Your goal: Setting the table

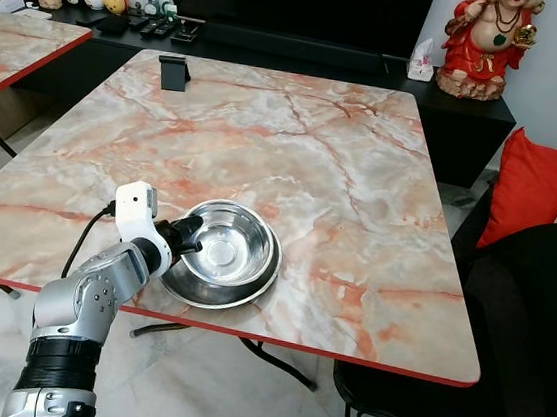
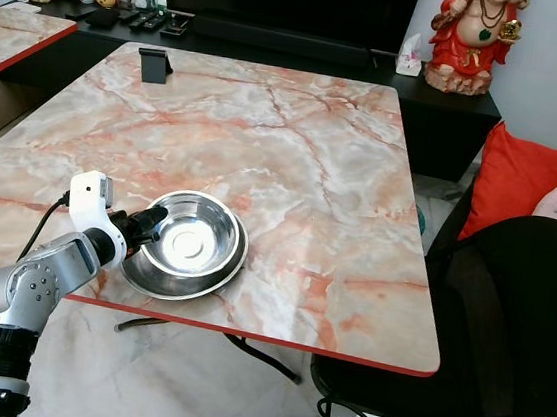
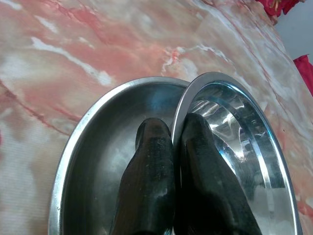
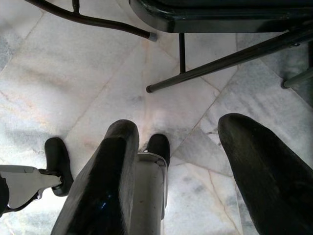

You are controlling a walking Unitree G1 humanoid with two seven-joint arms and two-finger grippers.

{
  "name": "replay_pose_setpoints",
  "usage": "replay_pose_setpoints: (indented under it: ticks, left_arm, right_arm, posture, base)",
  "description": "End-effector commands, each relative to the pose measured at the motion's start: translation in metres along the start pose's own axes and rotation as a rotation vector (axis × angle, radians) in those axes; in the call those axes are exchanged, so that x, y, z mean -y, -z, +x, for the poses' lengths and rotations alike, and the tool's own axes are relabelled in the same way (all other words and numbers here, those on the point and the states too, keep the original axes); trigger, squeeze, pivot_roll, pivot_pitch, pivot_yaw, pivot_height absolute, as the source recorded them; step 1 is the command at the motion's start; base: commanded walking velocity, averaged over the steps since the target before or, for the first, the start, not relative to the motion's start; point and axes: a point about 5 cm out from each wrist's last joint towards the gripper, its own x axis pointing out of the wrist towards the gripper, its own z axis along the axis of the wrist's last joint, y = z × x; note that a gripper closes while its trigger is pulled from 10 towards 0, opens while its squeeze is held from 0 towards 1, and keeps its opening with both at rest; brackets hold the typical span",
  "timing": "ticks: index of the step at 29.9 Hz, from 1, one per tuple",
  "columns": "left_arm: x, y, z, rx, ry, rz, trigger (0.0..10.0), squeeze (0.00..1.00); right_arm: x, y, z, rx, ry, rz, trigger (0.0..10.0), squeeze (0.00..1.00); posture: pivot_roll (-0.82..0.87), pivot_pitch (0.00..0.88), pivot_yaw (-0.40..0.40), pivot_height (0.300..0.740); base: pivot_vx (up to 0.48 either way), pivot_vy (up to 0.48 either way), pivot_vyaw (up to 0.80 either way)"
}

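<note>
Near the front left edge of the marble table [image 1: 344,166] a shiny steel bowl [image 1: 226,246] rests inside a wider steel dish [image 1: 245,291]. My left gripper [image 1: 186,238] reaches in from the left and is shut on the bowl's near rim. The left wrist view has one finger inside the bowl [image 3: 234,127] and the other outside it, over the dish [image 3: 98,147], with the left gripper [image 3: 176,134] pinching the thin rim. My right gripper [image 4: 178,125] hangs open above the tiled floor with nothing between its fingers.
A black stand [image 1: 173,72] sits at the table's far left corner. A black chair [image 1: 522,327] and a red cushion [image 1: 538,183] are on the right. A second marble table [image 1: 16,43] stands at the left, and a red statue [image 1: 489,41] is on the cabinet behind.
</note>
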Motion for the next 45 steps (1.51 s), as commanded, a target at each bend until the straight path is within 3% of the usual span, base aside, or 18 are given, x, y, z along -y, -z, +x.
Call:
replay_pose_setpoints:
  ticks: [1, 6, 7, 8, 9, 14, 15, 16, 17, 25, 31, 34, 35, 36, 40, 41, 44, 45]
  left_arm:
    - [-0.001, 0.000, 0.002, -0.009, -0.025, 0.024, 10.0, 0.47]
    - [-0.002, 0.000, 0.001, -0.008, -0.028, 0.023, 10.0, 0.55]
    - [-0.002, 0.000, 0.001, -0.006, -0.030, 0.023, 10.0, 0.65]
    - [-0.002, 0.000, 0.001, -0.006, -0.030, 0.023, 10.0, 0.65]
    - [-0.002, -0.001, 0.002, -0.003, -0.033, 0.023, 10.0, 1.00]
    - [-0.004, -0.002, 0.002, 0.004, -0.055, 0.029, 10.0, 1.00]
    - [-0.004, -0.003, 0.002, 0.004, -0.058, 0.033, 10.0, 0.98]
    - [-0.005, -0.003, 0.002, 0.003, -0.064, 0.039, 10.0, 0.18]
    - [-0.005, -0.003, 0.002, 0.003, -0.068, 0.043, 10.0, 0.00]
    - [-0.009, -0.007, 0.002, 0.030, -0.101, 0.074, 10.0, 0.00]
    - [-0.008, -0.009, 0.002, 0.041, -0.106, 0.147, 10.0, 0.00]
    - [-0.006, -0.020, 0.000, 0.137, -0.106, 0.234, 10.0, 0.00]
    - [0.002, -0.031, -0.003, 0.236, -0.078, 0.342, 10.0, 0.00]
    - [0.009, -0.036, -0.005, 0.295, -0.055, 0.388, 10.0, 0.00]
    - [0.016, -0.039, -0.007, 0.356, -0.038, 0.438, 10.0, 0.00]
    - [0.024, -0.039, -0.009, 0.411, -0.022, 0.526, 10.0, 0.00]
    - [0.036, -0.027, -0.010, 0.439, 0.015, 0.629, 10.0, 0.00]
    - [0.038, -0.024, -0.010, 0.443, 0.019, 0.630, 10.0, 0.00]
  right_arm:
    - [0.002, -0.001, 0.000, 0.001, 0.005, 0.001, 10.0, 0.00]
    - [0.002, -0.001, 0.000, 0.000, 0.004, -0.001, 10.0, 0.00]
    - [0.002, -0.001, 0.000, 0.000, 0.004, -0.001, 10.0, 0.00]
    - [0.002, -0.001, 0.000, 0.000, 0.004, -0.001, 10.0, 0.00]
    - [0.002, -0.001, 0.000, 0.000, 0.004, -0.001, 10.0, 0.00]
    - [0.002, -0.001, 0.000, 0.000, 0.004, -0.002, 10.0, 0.00]
    - [0.002, -0.001, 0.000, 0.000, 0.004, -0.001, 10.0, 0.00]
    - [0.002, -0.001, 0.000, 0.000, 0.004, -0.001, 10.0, 0.00]
    - [0.002, -0.001, 0.000, 0.000, 0.004, -0.001, 10.0, 0.00]
    - [0.002, -0.001, 0.000, 0.000, 0.002, -0.001, 10.0, 0.00]
    - [0.002, -0.001, 0.000, -0.001, 0.001, -0.002, 10.0, 0.00]
    - [0.002, -0.001, 0.000, -0.001, -0.001, -0.003, 10.0, 0.00]
    - [0.002, -0.001, 0.000, -0.001, -0.001, -0.003, 10.0, 0.00]
    - [0.002, 0.000, 0.000, -0.001, 0.000, -0.004, 10.0, 0.00]
    - [0.002, 0.001, 0.000, -0.002, 0.000, -0.006, 10.0, 0.00]
    - [0.002, 0.002, -0.001, -0.004, -0.001, -0.010, 10.0, 0.00]
    - [0.004, 0.003, -0.001, 0.006, 0.021, -0.011, 10.0, 0.00]
    - [0.004, 0.003, -0.001, 0.008, 0.026, -0.008, 10.0, 0.00]
  posture:
    - [0.10, 0.000, -0.032, 0.740]
    - [0.10, 0.000, -0.032, 0.740]
    - [0.10, 0.000, -0.032, 0.740]
    - [0.10, 0.000, -0.032, 0.740]
    - [0.10, 0.000, -0.032, 0.740]
    - [0.10, 0.000, -0.034, 0.740]
    - [0.10, 0.000, -0.034, 0.740]
    - [0.10, 0.000, -0.033, 0.740]
    - [0.10, 0.000, -0.033, 0.740]
    - [0.10, 0.000, -0.033, 0.740]
    - [0.10, 0.000, -0.032, 0.740]
    - [0.10, 0.000, -0.032, 0.740]
    - [0.10, 0.000, -0.033, 0.740]
    - [0.10, 0.000, -0.035, 0.740]
    - [0.11, 0.000, -0.037, 0.740]
    - [0.11, 0.000, -0.039, 0.740]
    - [0.11, 0.000, -0.038, 0.740]
    - [0.11, 0.000, -0.038, 0.740]
  base:
    - [0.000, 0.000, 0.00]
    - [0.000, 0.000, 0.00]
    - [0.000, 0.000, 0.00]
    - [0.000, 0.000, 0.00]
    - [0.000, 0.000, 0.00]
    - [0.000, 0.000, 0.00]
    - [0.000, 0.000, 0.00]
    - [0.000, 0.000, 0.00]
    - [0.000, 0.000, 0.00]
    - [0.000, 0.000, 0.00]
    - [0.000, 0.000, 0.00]
    - [0.000, 0.000, 0.00]
    - [0.000, 0.000, 0.00]
    - [0.000, 0.000, 0.00]
    - [0.000, 0.000, 0.00]
    - [0.000, 0.000, 0.00]
    - [0.000, 0.000, 0.00]
    - [0.000, 0.000, 0.00]
